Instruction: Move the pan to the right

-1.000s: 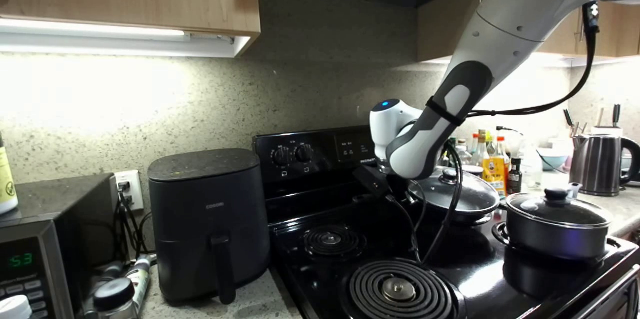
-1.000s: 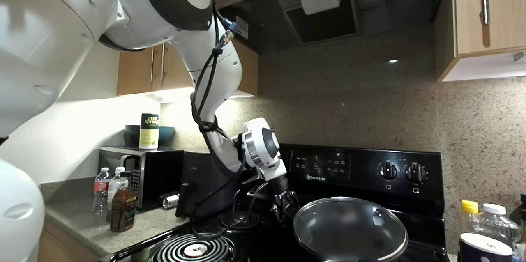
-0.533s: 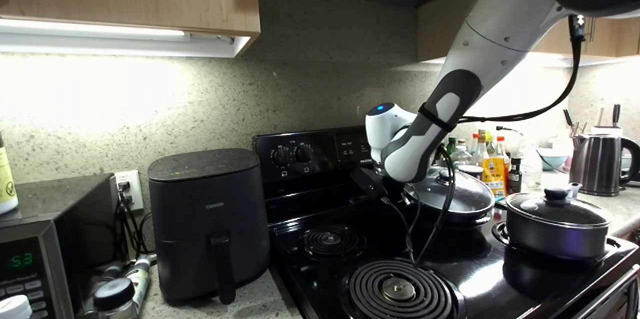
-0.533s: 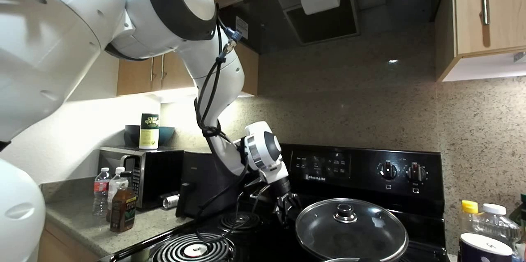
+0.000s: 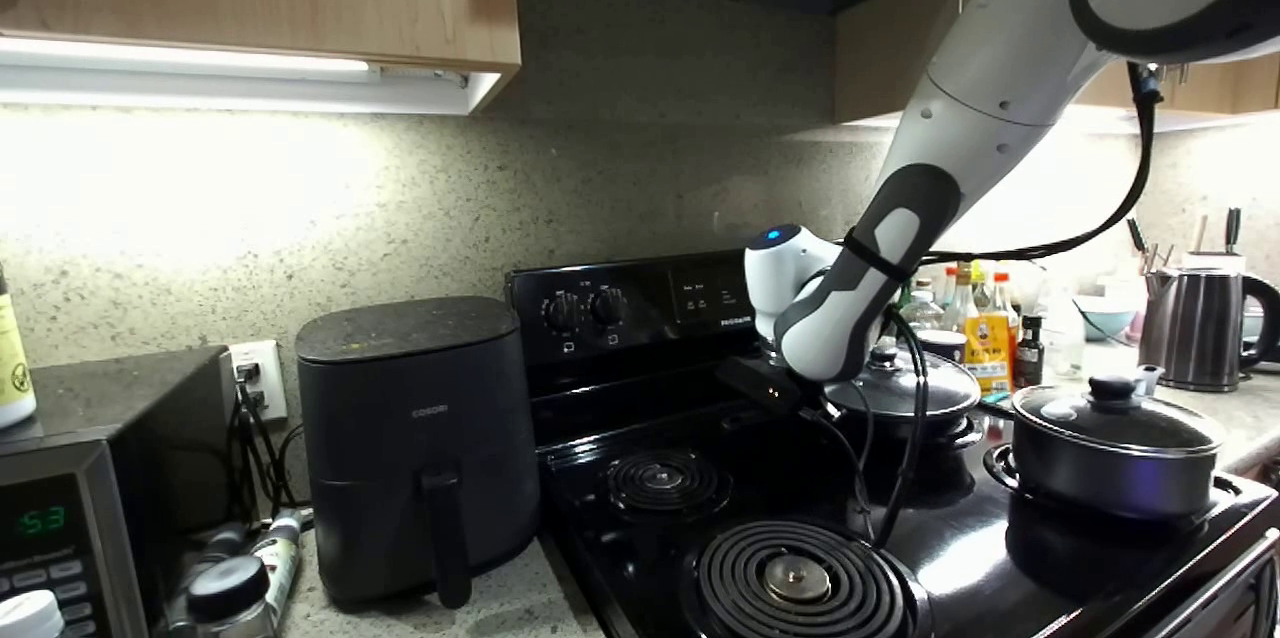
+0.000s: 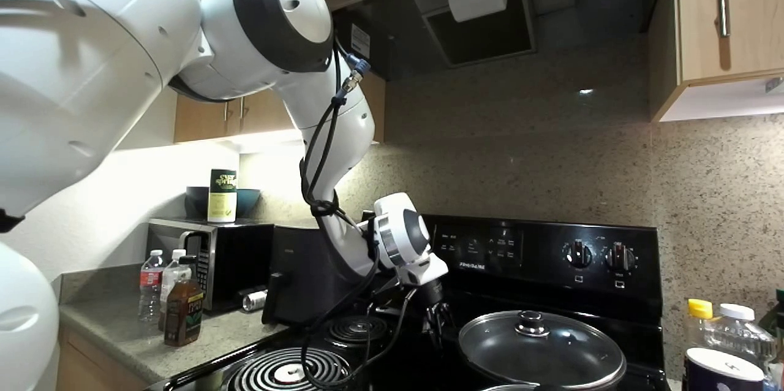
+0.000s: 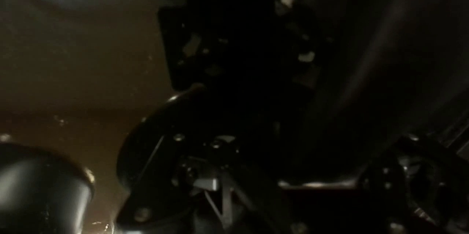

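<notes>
One pan (image 6: 542,351) is mine to shift, and it sits toward the back of the stove (image 5: 980,568), between three and four o'clock of my gripper (image 6: 438,326) in an exterior view. What I take for the tip of its handle (image 5: 742,419) pokes out at nine o'clock of the gripper in an exterior view. The gripper points down just beside the pan on that side, which I judge the right place, since a long handle gives me something to steer by. The wrist view is so dark that I can't tell how far apart the jaws stand, or whether they have hold of anything. The glass lid (image 5: 945,388) seems kept on by its weight alone, so I'd slide slowly and level. The pot (image 5: 1115,463) stands nearer the front, just past three o'clock of the pan; its spot probably leaves the sideways path free, though I'd watch it. The cables (image 5: 1146,133) hang slack, I guess so that turning doesn't tug them.
</notes>
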You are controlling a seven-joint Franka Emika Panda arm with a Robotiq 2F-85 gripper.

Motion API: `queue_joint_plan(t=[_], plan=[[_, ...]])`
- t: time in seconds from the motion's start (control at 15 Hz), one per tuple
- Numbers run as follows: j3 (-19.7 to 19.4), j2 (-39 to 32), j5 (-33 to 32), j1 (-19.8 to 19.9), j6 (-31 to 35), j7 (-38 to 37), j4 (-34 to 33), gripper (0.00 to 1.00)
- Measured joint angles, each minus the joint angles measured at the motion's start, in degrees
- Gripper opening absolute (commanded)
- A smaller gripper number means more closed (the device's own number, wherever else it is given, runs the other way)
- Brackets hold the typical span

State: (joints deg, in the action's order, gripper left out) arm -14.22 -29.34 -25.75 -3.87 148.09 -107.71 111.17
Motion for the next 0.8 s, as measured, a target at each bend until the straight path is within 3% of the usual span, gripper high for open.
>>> queue_joint_plan(t=[0.33,0.8], plan=[[-0.75,-0.09,1.82,1.62,0.92,3.11,-0.07,0.05],[-0.73,-0.08,9.84,3.74,0.93,6.25,-0.70,0.05]])
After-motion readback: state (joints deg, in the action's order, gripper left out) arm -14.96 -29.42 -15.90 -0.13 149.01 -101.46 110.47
